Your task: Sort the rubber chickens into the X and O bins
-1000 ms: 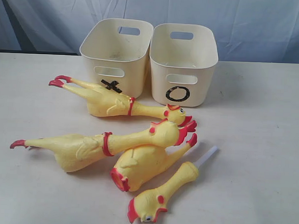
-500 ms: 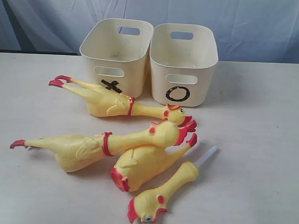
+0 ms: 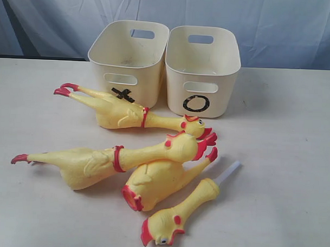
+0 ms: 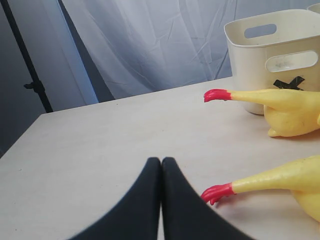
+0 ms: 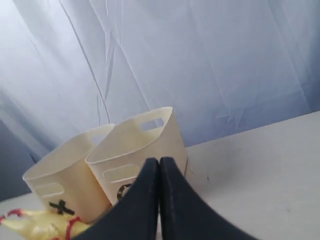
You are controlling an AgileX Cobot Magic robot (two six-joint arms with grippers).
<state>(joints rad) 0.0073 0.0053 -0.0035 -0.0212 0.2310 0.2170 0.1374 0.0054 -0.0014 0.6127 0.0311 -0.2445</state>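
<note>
Pale desk point(image 3: 283, 160) fills the exterior view, a grey-blue curtain point(image 3: 276, 30) hanging behind its far edge. Two cream bins stand side by side at the back, touching or close to it, both upright with slot handles. The X bin point(image 3: 127, 54) is on the left; its black X point(image 3: 122, 94) is partly crossed by chicken legs. The O bin point(image 3: 202, 70) is on the right, its black O point(image 3: 196, 103) in full view. No other writing can be read.

Four chickens lie in front of the bins, none inside. The long chicken point(image 3: 93, 164) stretches across the middle with its red feet to the left. Behind it the rear chicken point(image 3: 119, 114) lies right against the X bin's front. The fat chicken point(image 3: 157, 183) is tucked against the long one's neck. The small chicken point(image 3: 183, 211), a white tube point(image 3: 228, 172) at its tail, lies nearest the front edge.

Open desk runs right of the O bin and left of the X bin, with a bare strip in front of the long chicken's feet.

The left claw point(image 4: 161, 161) is pressed fully closed on nothing, well above the desk, near the long chicken's red feet point(image 4: 217, 192). The right claw point(image 5: 159, 161) is also closed and empty, pointing toward the bins. Neither shows in the exterior view.
</note>
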